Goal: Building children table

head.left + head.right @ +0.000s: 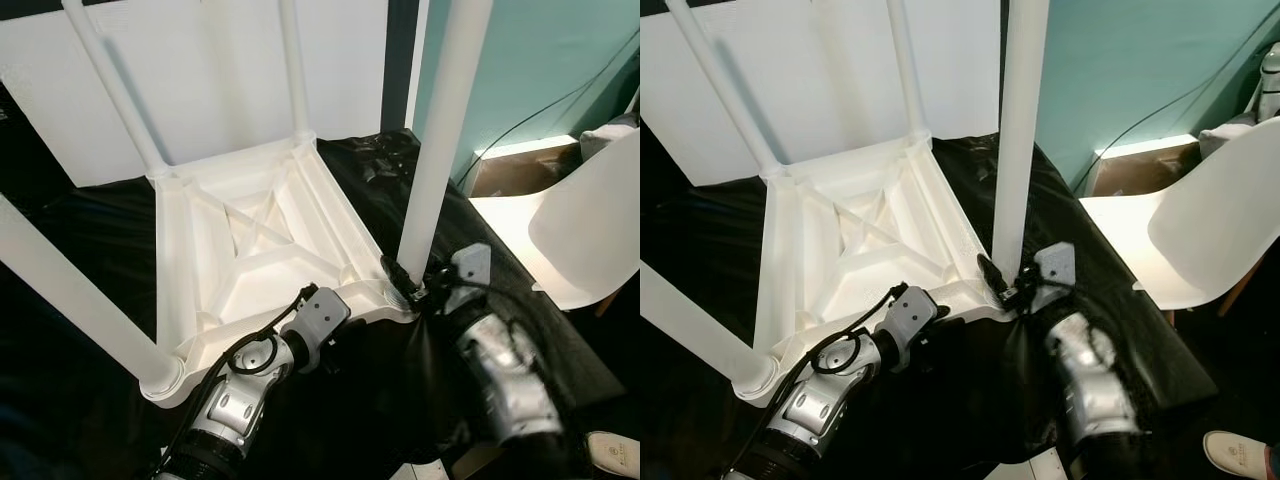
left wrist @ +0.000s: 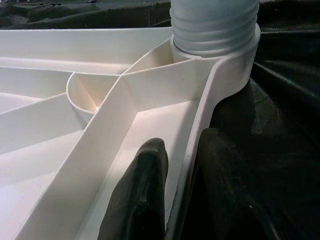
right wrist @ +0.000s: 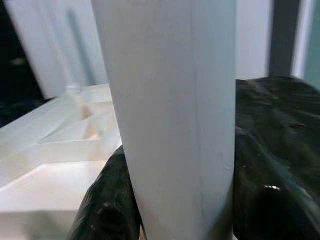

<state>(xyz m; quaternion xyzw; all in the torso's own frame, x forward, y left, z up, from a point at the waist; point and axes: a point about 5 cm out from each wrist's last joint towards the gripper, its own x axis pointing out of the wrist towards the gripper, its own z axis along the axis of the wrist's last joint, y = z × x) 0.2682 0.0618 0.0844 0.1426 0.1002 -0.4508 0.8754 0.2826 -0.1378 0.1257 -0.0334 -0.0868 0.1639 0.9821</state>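
Upside-down white kids' table (image 1: 250, 240) lying on a black-covered surface (image 1: 90, 240), legs pointing up.

Left pincer (image 2: 177, 165) clamped on the table frame's rim at the near edge, one finger (image 2: 142, 185) inside the rim and one outside, just short of the threaded leg socket. Right pincer (image 1: 412, 283) closed round the base of the near right leg (image 1: 440, 130), right at that corner of the frame. Other three legs standing in their corners. White chair (image 1: 590, 230) off beyond the right edge of the black cover.
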